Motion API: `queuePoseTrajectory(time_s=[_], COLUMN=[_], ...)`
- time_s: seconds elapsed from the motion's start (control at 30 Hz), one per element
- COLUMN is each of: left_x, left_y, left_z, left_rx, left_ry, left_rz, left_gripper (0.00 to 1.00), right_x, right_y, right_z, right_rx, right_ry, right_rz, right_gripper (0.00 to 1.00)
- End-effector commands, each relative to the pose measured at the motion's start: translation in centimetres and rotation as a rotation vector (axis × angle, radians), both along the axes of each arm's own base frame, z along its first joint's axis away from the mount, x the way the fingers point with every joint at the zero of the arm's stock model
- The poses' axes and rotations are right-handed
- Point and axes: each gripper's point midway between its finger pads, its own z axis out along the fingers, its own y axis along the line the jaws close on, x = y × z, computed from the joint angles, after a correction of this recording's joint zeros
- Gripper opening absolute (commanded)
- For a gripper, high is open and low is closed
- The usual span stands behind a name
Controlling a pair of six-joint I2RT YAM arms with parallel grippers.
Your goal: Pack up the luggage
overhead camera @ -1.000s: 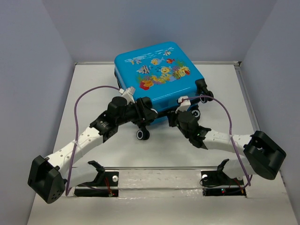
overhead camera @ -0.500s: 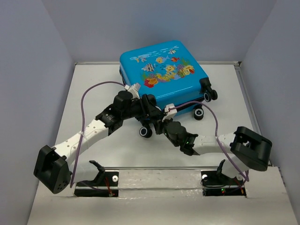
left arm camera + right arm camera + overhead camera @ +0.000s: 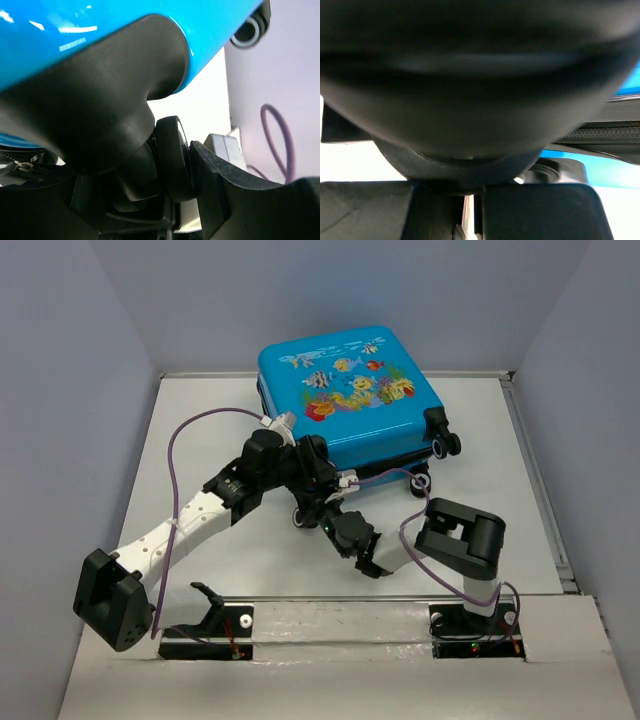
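The luggage (image 3: 350,405), bright blue with a fish print, lies print-up at the back centre, its near edge raised. My left gripper (image 3: 312,475) is at its near-left corner. In the left wrist view a black caster wheel (image 3: 172,155) sits between the jaws under the blue shell (image 3: 100,30), with one fingertip (image 3: 215,175) pressed against it. My right gripper (image 3: 327,517) is shut just under that corner, beside the wheel (image 3: 300,519). In the right wrist view its fingers (image 3: 477,200) meet, and a dark rounded wheel (image 3: 470,100) fills the frame, touching them. Blue shell (image 3: 570,165) shows behind.
Two more wheels (image 3: 445,445) (image 3: 422,482) stick out on the luggage's right side. The right arm's elbow (image 3: 460,535) is folded near its base. White walls ring the table (image 3: 200,440), and a purple cable (image 3: 180,470) loops over the left arm.
The luggage has shifted back and right and turned a little. My right arm folded in and its gripper swept left to the near-left corner. The left gripper stayed on the wheel.
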Motion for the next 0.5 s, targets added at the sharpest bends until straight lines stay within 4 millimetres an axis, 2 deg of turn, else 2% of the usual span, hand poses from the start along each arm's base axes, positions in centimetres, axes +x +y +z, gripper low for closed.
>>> queuePoseTrajectory(time_s=[0.0,0.03,0.07,0.1,0.17,0.2,0.23,0.27,0.3,0.33,0.37,0.4,0.43,0.47], left_x=[-3.5,-3.6,-3.7,-3.8,-4.0,-3.8,-3.9,-3.8,-3.7,-3.6,-3.6,-3.3,-3.2,-3.0], left_y=[-4.1,-4.2,-4.2,-4.3,-4.4,-4.4,-4.1,-3.9,-3.4,-3.3,-3.2,-3.1,-3.1,-3.0], left_z=[20.4,20.5,20.5,20.3,20.2,19.5,19.7,19.5,19.3,19.2,18.9,18.1,17.5,16.8], left_rx=[-0.472,-0.476,-0.477,-0.479,-0.488,-0.483,-0.490,-0.487,-0.477,-0.467,-0.455,-0.418,-0.400,-0.377], left_ry=[-0.577,-0.577,-0.576,-0.571,-0.565,-0.552,-0.560,-0.563,-0.575,-0.579,-0.582,-0.582,-0.576,-0.561], left_rz=[-0.239,-0.241,-0.240,-0.237,-0.235,-0.222,-0.214,-0.200,-0.173,-0.164,-0.161,-0.157,-0.151,-0.144], left_gripper=[0.06,0.06,0.06,0.06,0.06,0.06,0.06,0.06,0.06,0.06,0.06,0.08,0.11,0.15], right_x=[-9.5,-9.3,-9.6,-9.6,-8.9,-9.5,-9.6,-9.4,-9.5,-9.4,-9.8,-9.6,-9.5,-9.5], right_y=[10.2,11.1,12.2,12.8,12.8,12.4,11.6,10.7,8.9,7.5,6.3,3.5,2.2,0.8], right_z=[8.7,7.7,8.3,7.2,6.9,6.1,6.4,5.9,3.3,3.7,2.9,-0.1,-0.6,-0.2], right_rx=[0.386,0.387,0.397,0.371,0.386,0.382,0.401,0.388,0.328,0.306,0.278,0.217,0.195,0.163], right_ry=[-0.106,-0.081,-0.086,-0.077,-0.065,-0.052,-0.059,-0.046,-0.005,-0.007,0.014,0.077,0.094,0.106], right_rz=[0.480,0.483,0.486,0.470,0.433,0.437,0.427,0.404,0.354,0.329,0.316,0.255,0.232,0.208], right_gripper=[0.07,0.07,0.07,0.07,0.07,0.07,0.10,0.17,0.29,0.51,0.58,0.65,0.73,0.76])
